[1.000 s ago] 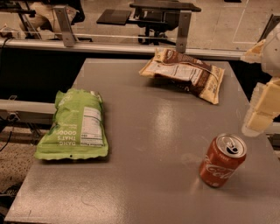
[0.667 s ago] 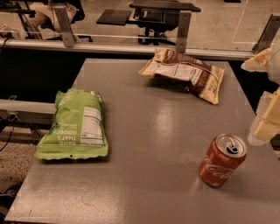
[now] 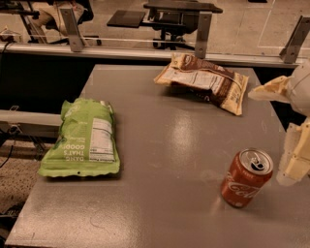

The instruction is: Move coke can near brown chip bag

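Note:
The coke can (image 3: 246, 178), red with white script and a silver top, stands upright on the grey table (image 3: 160, 145) near its front right. The brown chip bag (image 3: 203, 81), brown and cream with a white label panel, lies at the table's back right, well behind the can. My gripper (image 3: 285, 125) is at the right edge of the view, just right of the can and a little above it. Its cream fingers (image 3: 295, 156) are spread apart and hold nothing. One finger hangs beside the can without touching it.
A lime-green chip bag (image 3: 83, 138) lies flat on the table's left side. A metal rail (image 3: 145, 48) with posts runs behind the table. An office chair (image 3: 169, 14) stands beyond it. The table's right edge is close to the can.
My gripper has shifted slightly down beside the can. The can and both bags have not moved.

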Robot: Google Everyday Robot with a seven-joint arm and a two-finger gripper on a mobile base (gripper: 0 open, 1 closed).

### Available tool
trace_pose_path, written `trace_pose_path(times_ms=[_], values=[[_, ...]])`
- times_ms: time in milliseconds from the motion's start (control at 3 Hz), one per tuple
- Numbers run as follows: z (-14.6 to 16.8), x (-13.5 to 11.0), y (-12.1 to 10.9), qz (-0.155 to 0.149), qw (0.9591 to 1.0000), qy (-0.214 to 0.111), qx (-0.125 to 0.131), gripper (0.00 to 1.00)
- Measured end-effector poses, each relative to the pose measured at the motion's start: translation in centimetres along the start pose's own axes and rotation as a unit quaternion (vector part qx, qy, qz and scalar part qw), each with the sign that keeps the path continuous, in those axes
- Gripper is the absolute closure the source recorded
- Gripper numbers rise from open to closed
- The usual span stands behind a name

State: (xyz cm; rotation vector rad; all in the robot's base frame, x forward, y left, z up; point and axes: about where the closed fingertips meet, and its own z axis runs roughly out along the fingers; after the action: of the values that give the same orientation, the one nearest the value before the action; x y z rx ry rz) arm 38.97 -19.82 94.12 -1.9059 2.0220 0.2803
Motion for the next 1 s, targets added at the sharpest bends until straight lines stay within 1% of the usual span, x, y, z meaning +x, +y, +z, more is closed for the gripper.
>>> trace_pose_path(times_ms=[333,667,1000], values=[[1.5,-0.4,1.1,-0.03,0.9993,-0.007,-0.02,0.0],[2.7,-0.5,1.8,-0.05,0.9983,-0.012,-0.03,0.0],[3.4,-0.4,2.5,-0.064,0.9972,-0.013,-0.037,0.16]])
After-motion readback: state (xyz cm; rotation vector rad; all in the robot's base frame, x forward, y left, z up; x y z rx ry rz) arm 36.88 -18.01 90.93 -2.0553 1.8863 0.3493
